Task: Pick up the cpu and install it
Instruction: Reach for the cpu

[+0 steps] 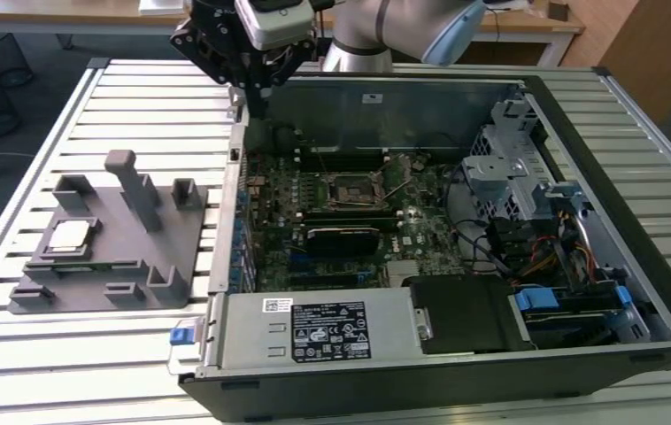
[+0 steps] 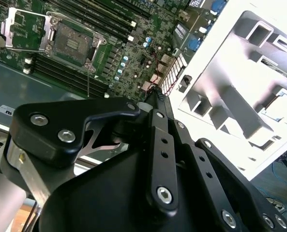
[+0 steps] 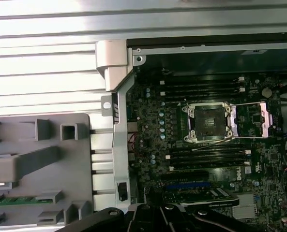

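The cpu (image 1: pixel 70 235), a small square chip with a silvery top, lies flat in a recess of the grey holder (image 1: pixel 111 266) at the exterior view's left. My gripper (image 1: pixel 253 99) hangs high over the far left corner of the open computer case (image 1: pixel 654 292), well away from the cpu, shut with nothing in it. Its black linkages fill the near part of the second wrist view, where the gripper (image 2: pixel 154 96) tapers to a tip. On the green motherboard the cpu socket (image 1: pixel 353 190) (image 2: pixel 70 43) (image 3: pixel 208 123) is bare, and its metal frame (image 3: pixel 259 118) (image 2: pixel 22 31) is folded open beside it.
The grey holder (image 3: pixel 37 164) (image 2: pixel 240 96) has upright posts (image 1: pixel 134 186) taller than the cpu. Long black memory slots (image 3: pixel 206 157) flank the socket. Case walls, a drive cage (image 1: pixel 512 168), cables and a power supply (image 1: pixel 312 332) ring the board. All rests on a slatted metal table (image 1: pixel 99 372).
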You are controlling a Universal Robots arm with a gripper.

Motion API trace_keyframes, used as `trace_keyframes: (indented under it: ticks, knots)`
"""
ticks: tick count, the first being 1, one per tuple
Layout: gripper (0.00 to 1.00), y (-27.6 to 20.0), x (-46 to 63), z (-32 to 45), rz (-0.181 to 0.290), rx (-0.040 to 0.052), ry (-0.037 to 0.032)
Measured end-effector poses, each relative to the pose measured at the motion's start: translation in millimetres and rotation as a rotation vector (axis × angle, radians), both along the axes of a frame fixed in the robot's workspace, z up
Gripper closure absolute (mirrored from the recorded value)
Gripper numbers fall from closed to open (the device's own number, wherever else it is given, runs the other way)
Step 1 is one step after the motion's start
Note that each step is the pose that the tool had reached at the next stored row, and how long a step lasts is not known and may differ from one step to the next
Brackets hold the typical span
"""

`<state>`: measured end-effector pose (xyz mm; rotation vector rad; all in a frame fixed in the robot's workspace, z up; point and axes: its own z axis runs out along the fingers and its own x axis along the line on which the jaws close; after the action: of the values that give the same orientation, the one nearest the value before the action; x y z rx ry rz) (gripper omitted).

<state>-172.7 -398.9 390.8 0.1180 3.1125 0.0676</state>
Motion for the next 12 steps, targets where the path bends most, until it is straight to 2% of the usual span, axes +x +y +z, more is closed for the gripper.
trace_keyframes:
  ticks: [12]
  knots:
    - [0.89, 0.0, -10.5, -0.5, 0.000, 0.0000, 0.0000]
